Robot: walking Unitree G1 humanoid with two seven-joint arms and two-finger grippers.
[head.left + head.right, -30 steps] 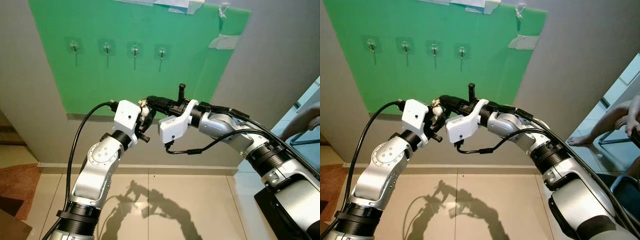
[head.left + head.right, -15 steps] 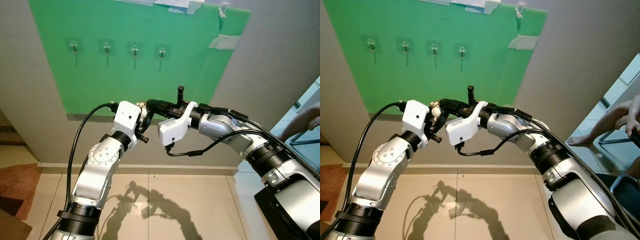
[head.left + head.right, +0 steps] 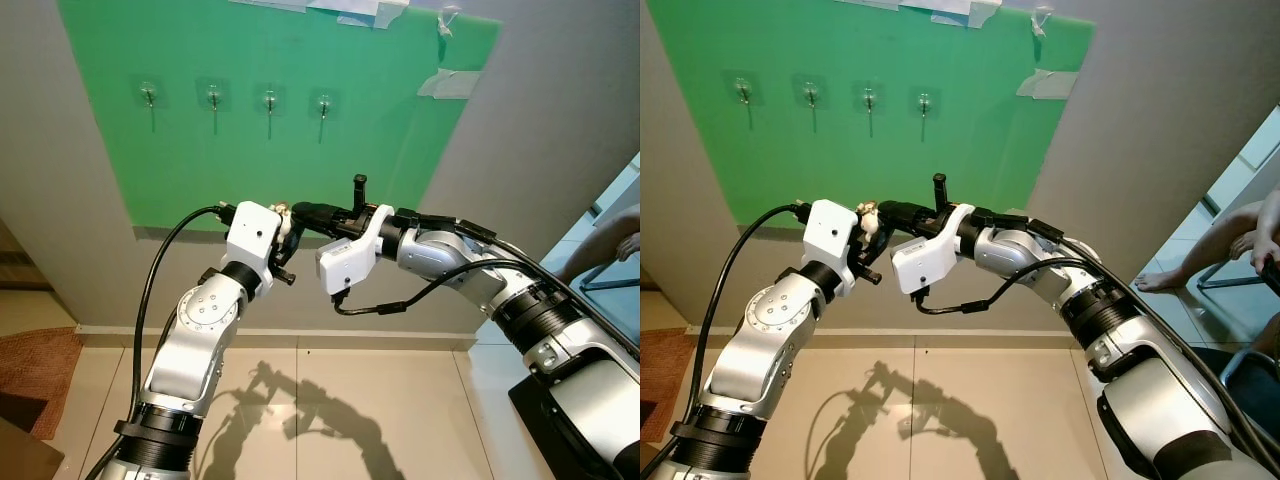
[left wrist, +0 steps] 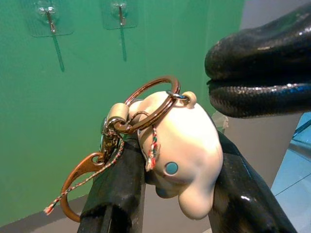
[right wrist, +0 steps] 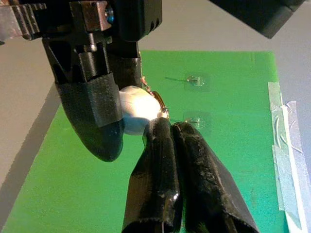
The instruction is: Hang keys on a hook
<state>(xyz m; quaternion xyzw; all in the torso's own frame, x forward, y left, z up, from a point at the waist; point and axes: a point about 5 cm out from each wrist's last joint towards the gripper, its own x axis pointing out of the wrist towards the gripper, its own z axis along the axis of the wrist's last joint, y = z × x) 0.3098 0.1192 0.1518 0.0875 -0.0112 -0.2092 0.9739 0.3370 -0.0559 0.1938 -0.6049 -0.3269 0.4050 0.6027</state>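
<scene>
Barely any change from a second ago: both arms have eased down a touch, and the right gripper (image 3: 300,210) has crept a shade closer to the left one, so the two now meet in mid-air in front of the lower part of the green board (image 3: 200,150).

Left gripper (image 4: 170,179) is clamped on the keys (image 4: 160,131): a cream, rounded charm sits pinched between its two black fingers (image 4: 116,194), with a coppery key ring looped over the top, a copper clasp hanging beside one finger and a striped cord trailing off it.

Right gripper comes in from the robot's right with its fingers (image 5: 160,179) pressed together, gripping nothing, tips just beside the ring and charm; whether they touch is hard to tell.

Up on the board, four small clear-backed hooks (image 3: 268,100) sit in a row, well above the keys and all bare.

Far right, a person's bare foot (image 3: 1155,282) rests on the floor.
</scene>
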